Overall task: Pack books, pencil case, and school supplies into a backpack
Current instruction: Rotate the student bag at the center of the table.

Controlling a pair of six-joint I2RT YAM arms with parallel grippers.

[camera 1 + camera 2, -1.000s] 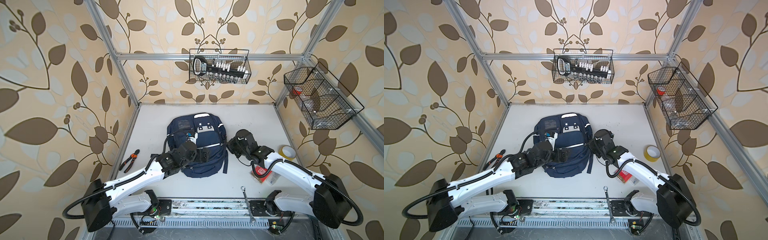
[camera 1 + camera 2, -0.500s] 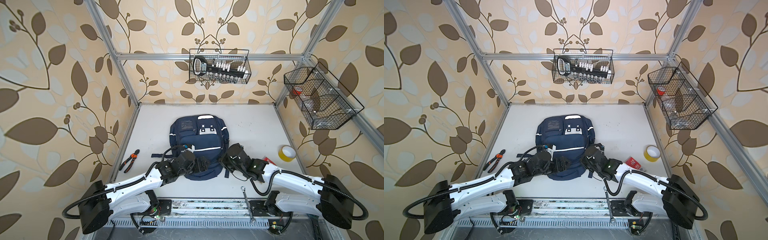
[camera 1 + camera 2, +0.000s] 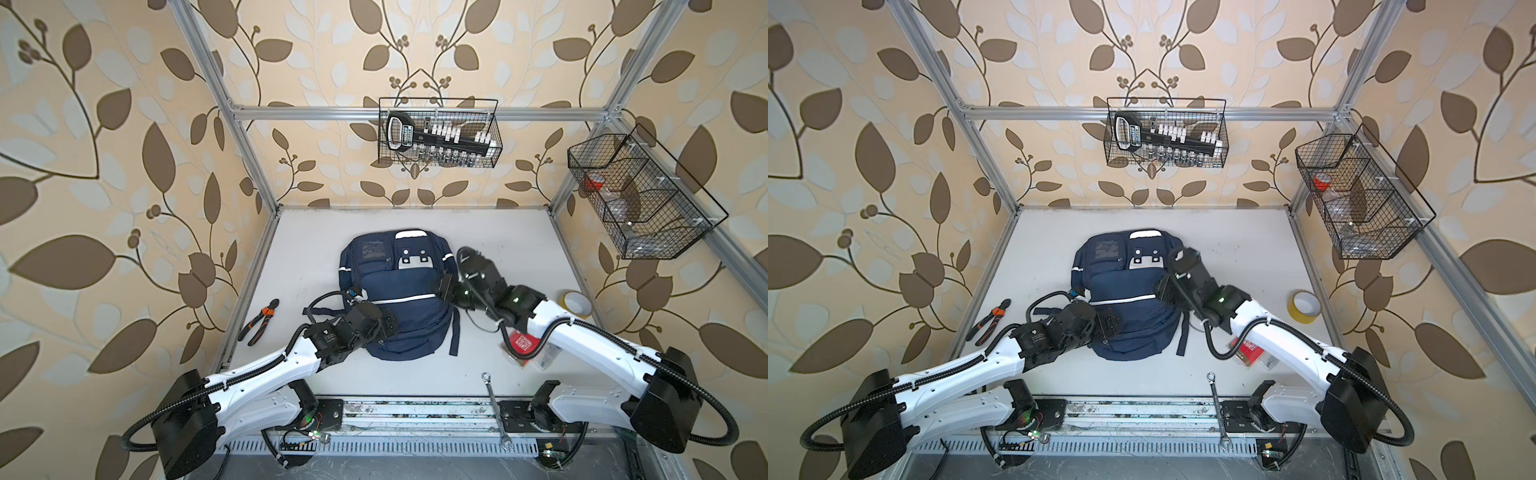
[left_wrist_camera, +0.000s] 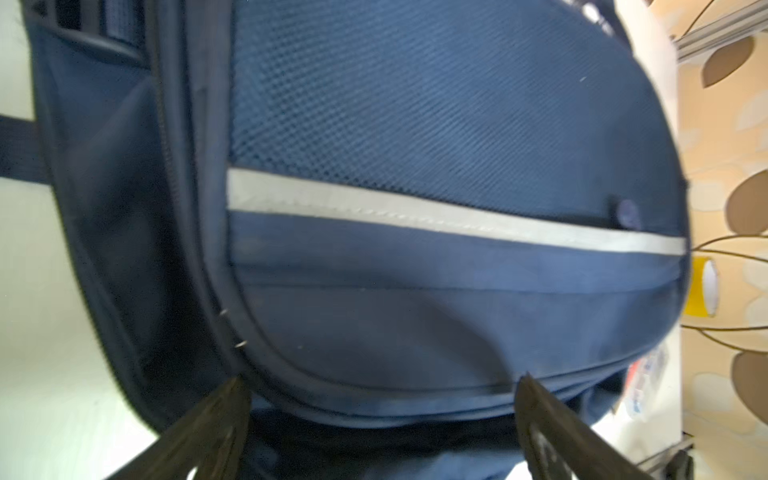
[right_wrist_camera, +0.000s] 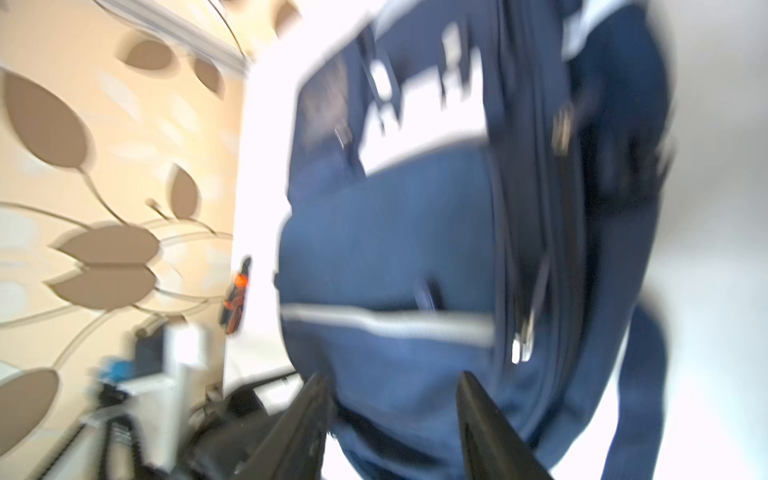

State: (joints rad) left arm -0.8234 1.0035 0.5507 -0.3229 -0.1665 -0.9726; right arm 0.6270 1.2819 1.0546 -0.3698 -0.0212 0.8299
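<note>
The blue backpack (image 3: 399, 307) lies flat in the middle of the table (image 3: 511, 249). The left gripper (image 4: 382, 380) is wide open at its near end, holding nothing. The right gripper (image 5: 392, 376) is partly open by its side, holding nothing. The clear box (image 3: 521, 344) lies under the right arm

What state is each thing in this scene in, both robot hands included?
backpack: lying flat, front up, pockets look closed.
left hand: open, at the backpack's near end.
right hand: open, holding nothing, beside the backpack.
clear box: on the table, partly under the right arm.
pliers: lying on the table, untouched.
tape roll: lying flat on the table.
wrench: lying across the front rail.
</note>
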